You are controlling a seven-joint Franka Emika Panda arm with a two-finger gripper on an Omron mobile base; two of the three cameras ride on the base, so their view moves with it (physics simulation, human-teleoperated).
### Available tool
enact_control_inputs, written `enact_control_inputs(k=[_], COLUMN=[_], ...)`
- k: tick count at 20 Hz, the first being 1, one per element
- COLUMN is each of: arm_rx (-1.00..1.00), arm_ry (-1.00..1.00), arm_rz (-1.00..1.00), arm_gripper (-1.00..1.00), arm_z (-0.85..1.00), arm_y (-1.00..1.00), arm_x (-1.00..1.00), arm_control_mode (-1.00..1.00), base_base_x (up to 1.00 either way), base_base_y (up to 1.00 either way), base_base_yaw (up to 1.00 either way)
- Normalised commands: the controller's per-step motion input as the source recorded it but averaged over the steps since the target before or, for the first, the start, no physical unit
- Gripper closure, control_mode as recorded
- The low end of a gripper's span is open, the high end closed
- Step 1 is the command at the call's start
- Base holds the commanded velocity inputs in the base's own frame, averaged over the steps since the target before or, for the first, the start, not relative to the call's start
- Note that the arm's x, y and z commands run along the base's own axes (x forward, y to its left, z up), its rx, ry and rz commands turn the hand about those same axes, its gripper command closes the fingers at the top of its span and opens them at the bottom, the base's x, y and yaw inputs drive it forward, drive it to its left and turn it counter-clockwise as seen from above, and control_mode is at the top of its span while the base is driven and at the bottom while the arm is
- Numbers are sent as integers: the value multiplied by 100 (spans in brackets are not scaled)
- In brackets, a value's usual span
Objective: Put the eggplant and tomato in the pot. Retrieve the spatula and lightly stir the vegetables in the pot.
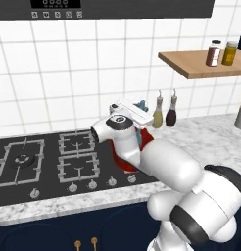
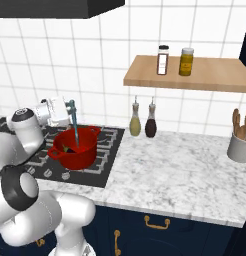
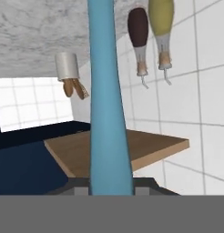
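Observation:
The red pot (image 2: 81, 156) stands on the stove's right-hand burners, and in the left base view my arm covers most of the pot (image 1: 148, 138). My gripper (image 2: 70, 107) hovers above its rim, shut on the handle of the light-blue spatula (image 2: 74, 127), which hangs nearly upright with its blade down inside the pot. In the hand view the spatula (image 3: 107, 100) runs as a blue band up from my gripper (image 3: 111, 187). Something dark lies in the pot beside the blade; I cannot tell eggplant or tomato apart. The gripper (image 1: 140, 109) sits behind my forearm.
Two oil bottles (image 2: 135, 122) (image 2: 151, 122) stand against the tiled wall right of the stove (image 1: 24, 162). A wooden shelf (image 2: 195, 75) with two spice jars hangs above the marble counter (image 2: 180, 165). A utensil crock (image 2: 240, 146) is at far right.

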Motion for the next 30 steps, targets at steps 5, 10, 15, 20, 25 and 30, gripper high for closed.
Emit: enact_control_inputs(k=[5, 10, 15, 20, 25, 30], arm_rx=[0, 0, 1, 0, 0, 0], arm_ry=[0, 2, 2, 1, 2, 10], arm_rz=[0, 0, 0, 0, 5, 25], arm_gripper=[100, 100, 100, 100, 100, 100], arm_z=[-81, -49, 11, -9, -74, 9], arm_y=[2, 1, 0, 0, 0, 0], arm_x=[7, 13, 6, 0, 0, -3], arm_control_mode=[-100, -100, -100, -100, -100, -100], base_base_x=[0, 0, 0, 0, 0, 0], base_base_y=[0, 0, 0, 0, 0, 0], base_base_yaw=[0, 0, 0, 0, 0, 0])
